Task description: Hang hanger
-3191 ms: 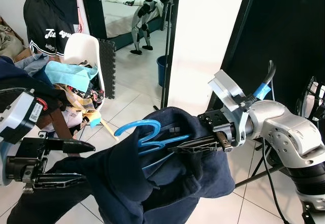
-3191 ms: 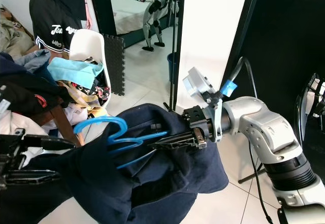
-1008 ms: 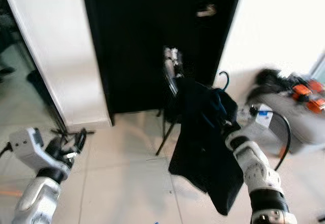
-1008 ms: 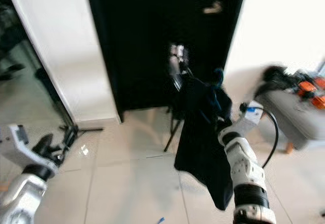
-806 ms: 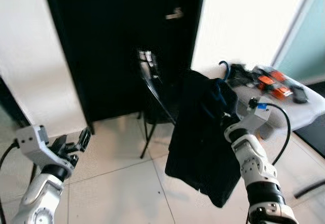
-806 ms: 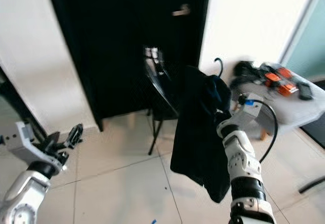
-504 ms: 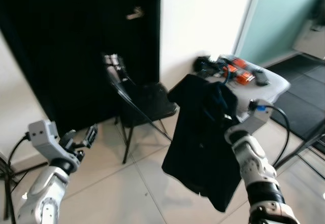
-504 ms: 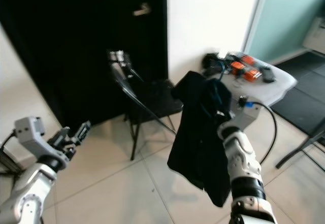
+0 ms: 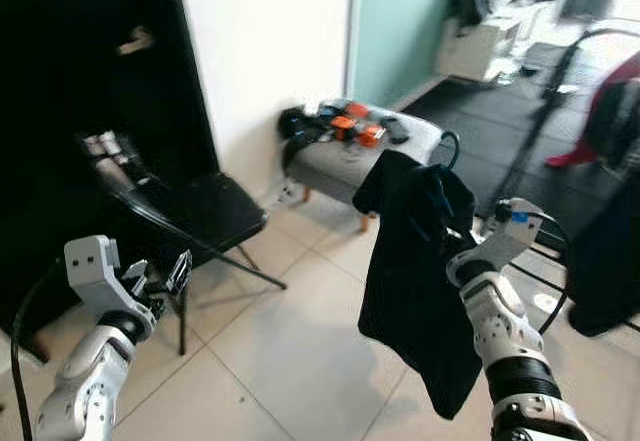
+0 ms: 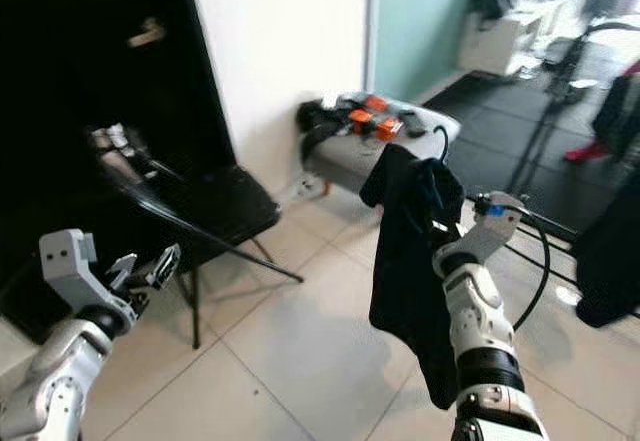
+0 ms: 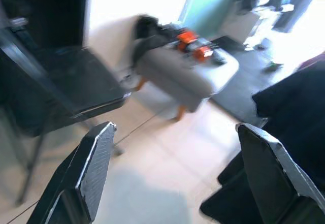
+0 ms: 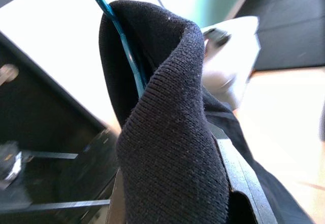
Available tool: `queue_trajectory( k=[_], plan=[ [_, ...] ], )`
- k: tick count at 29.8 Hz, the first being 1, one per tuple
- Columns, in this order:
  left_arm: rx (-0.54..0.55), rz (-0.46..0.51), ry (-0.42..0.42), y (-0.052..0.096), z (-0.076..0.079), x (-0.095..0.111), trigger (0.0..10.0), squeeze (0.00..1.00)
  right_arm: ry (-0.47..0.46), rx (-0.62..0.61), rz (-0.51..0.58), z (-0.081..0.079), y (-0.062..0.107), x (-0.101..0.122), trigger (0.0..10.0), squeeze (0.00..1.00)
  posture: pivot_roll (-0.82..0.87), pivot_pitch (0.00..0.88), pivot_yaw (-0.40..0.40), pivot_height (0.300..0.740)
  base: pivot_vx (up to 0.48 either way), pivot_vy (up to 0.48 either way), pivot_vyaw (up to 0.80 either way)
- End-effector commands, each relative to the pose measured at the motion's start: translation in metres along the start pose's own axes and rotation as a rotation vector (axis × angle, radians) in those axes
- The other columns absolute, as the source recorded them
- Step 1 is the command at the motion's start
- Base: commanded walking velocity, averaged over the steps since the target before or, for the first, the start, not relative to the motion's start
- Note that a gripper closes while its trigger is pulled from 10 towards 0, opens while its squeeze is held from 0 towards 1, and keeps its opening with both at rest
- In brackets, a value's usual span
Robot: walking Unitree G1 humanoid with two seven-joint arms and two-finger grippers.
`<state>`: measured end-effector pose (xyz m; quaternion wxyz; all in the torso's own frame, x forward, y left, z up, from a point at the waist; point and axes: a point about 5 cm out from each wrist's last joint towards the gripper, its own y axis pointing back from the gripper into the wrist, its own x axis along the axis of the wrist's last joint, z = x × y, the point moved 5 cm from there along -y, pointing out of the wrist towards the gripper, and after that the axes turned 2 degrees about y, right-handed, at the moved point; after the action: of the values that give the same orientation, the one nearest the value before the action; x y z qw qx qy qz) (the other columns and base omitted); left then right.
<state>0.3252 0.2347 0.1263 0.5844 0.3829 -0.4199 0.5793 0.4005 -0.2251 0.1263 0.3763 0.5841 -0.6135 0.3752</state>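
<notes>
Right jaws clamp the blue hanger [image 12: 123, 41] under its dark garment [image 9: 415, 271]; left jaws hang spread, empty.

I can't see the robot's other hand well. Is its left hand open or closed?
Open. In the left wrist view the left gripper has its two black fingers spread far apart, with tiled floor visible between them and nothing held.

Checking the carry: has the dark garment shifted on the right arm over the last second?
No. The dark garment hangs from the right gripper as before; only the room has swung past.
</notes>
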Motion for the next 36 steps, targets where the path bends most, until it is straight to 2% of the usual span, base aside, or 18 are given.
queue_trajectory(
  k=[1,7,13,28,36],
  plan=[
    [0.016,-0.01,0.006,0.003,-0.005,-0.005,10.0,0.0,0.015,0.032,0.046,-0.011,-0.004,0.01,10.0,0.0,-0.08,0.038,0.026,0.74,0.0,0.0,-0.8],
    [-0.009,-0.001,0.002,-0.002,0.001,-0.006,10.0,0.0,0.016,0.037,0.051,-0.013,-0.005,0.01,10.0,0.0,-0.1,0.038,0.022,0.74,0.0,0.0,-0.8],
    [-0.01,0.006,0.01,0.0,-0.001,-0.006,10.0,0.0,0.026,0.055,0.04,-0.018,-0.006,0.007,10.0,0.0,-0.09,0.036,0.006,0.74,0.0,0.0,-0.8],
    [-0.037,0.012,0.012,0.0,0.003,-0.007,10.0,0.0,0.036,0.058,0.036,-0.017,-0.007,0.007,10.0,0.0,-0.09,0.033,0.007,0.74,0.0,0.0,-0.8],
    [-0.07,0.019,-0.013,0.002,0.008,-0.006,10.0,0.0,0.033,0.048,0.048,-0.015,-0.006,0.008,10.0,0.0,-0.09,0.038,0.015,0.74,0.043,0.0,-0.8]
  ],
)
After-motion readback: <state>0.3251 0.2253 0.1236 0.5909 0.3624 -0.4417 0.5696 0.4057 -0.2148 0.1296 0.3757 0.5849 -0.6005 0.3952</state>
